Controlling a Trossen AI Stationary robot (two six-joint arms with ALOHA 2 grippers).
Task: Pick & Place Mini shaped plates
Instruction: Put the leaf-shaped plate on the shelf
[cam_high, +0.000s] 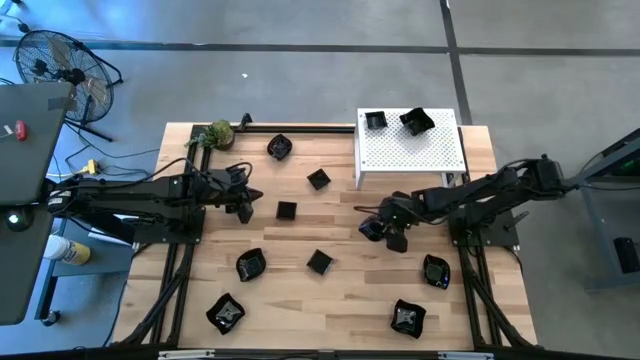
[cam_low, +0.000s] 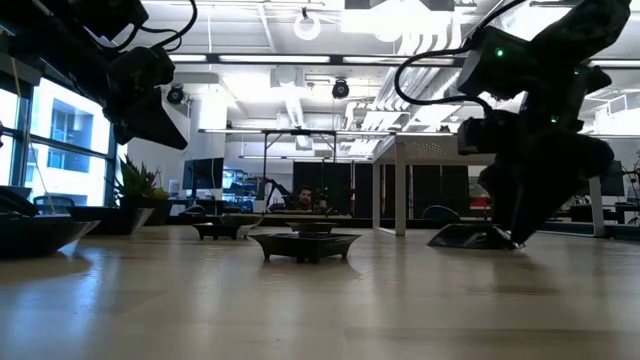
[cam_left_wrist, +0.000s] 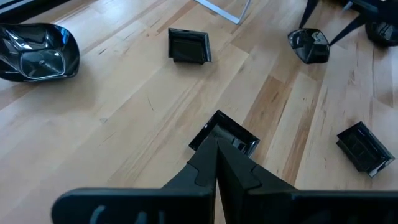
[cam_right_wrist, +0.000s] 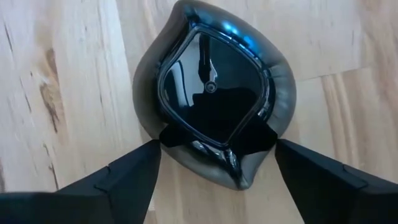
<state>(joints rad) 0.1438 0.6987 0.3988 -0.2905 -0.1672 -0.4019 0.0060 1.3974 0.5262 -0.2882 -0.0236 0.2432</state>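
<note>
Right tool spread wide over glossy dish, left tool closed, empty

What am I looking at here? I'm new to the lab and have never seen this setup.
Two dark robot arms work at a wooden table. One picture looks down from above, one looks level across the tabletop, and two come from cameras on the arms' wrists. Small glossy black plates lie scattered on the wood; two sit on a white perforated stand. The left gripper is shut and holds nothing. The right gripper is open, its fingers either side of a rounded plate, not holding it.
</note>
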